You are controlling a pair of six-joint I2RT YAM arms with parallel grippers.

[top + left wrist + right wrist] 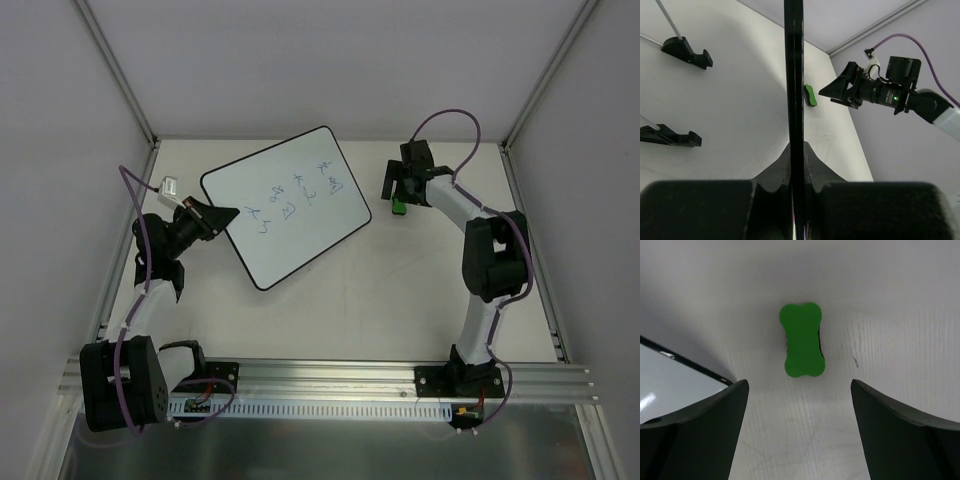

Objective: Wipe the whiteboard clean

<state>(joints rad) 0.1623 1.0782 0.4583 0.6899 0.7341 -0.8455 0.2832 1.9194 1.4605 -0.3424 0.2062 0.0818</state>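
On our white desk (400,300), the large black-rimmed whiteboard with blue handwriting (290,200) is toward 11 o'clock, our left hand (232,212) clenched on its 9 o'clock rim. At the board's 3 o'clock, our right hand (797,390) hangs released over the small green bone-shaped eraser (801,340).

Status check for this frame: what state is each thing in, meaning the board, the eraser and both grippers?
whiteboard: blue handwriting on it, not erased, one edge clamped.
green eraser: lying free on the table, beside the board.
left gripper: shut on the whiteboard's edge.
right gripper: open, over the eraser, not touching it.
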